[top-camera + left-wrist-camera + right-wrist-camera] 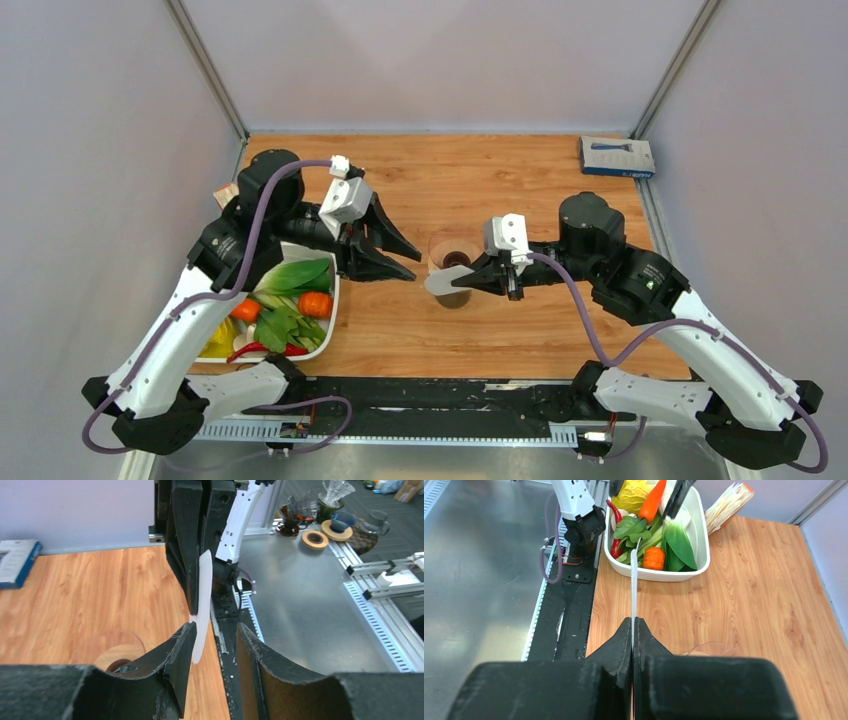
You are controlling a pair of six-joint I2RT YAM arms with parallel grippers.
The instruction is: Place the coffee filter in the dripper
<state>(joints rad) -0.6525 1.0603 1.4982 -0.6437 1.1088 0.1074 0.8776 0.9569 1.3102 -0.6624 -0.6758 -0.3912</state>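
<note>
A: What do you have in front of you, biggest thing first?

B: You have the wooden table (480,180), then the white tub (659,574) of vegetables on its left side, under your left arm. A blue box (617,157) lies in the far right corner.

A: And the 2 grippers?

B: Your left gripper (412,265) points right with its jaws apart and nothing between them. Your right gripper (472,281) points left, and its fingers are pressed together on the coffee filter (442,284).

A: Where's the filter exactly?

B: You hold it flat and edge-on, sticking out past the fingertips toward the left gripper. From above, it overlaps the near-left rim of the dripper (455,258), which stands upright mid-table. Its free end sits just beside 1 open left finger; you can't tell if they touch.
</note>
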